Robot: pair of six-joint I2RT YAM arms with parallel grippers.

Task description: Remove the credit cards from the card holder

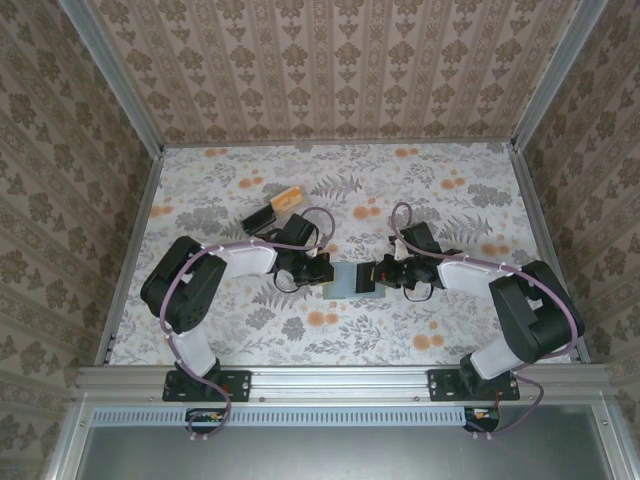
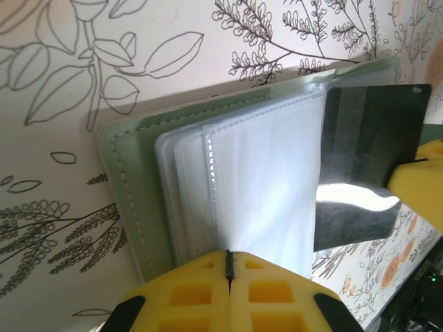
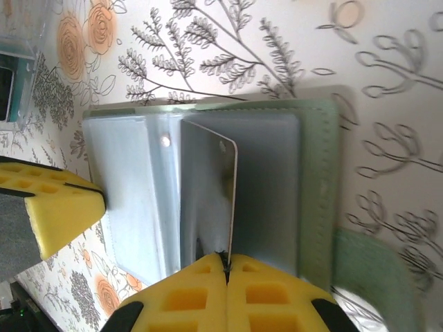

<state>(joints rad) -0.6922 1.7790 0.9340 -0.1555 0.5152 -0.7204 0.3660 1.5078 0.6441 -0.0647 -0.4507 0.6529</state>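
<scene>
The grey-green card holder lies open on the table between both grippers. In the left wrist view its green cover and clear plastic sleeves show, and my left gripper is shut on the near edge of a sleeve. A dark, shiny credit card sticks out of the holder's far side, against a yellow fingertip of the right gripper. In the right wrist view my right gripper is shut on that card, which stands on edge over the blue-grey inside.
A black block and a small orange-topped box lie behind the left gripper. A clear box with a teal item sits beyond the holder. The right gripper faces the left one across the holder. Aluminium rails edge the table.
</scene>
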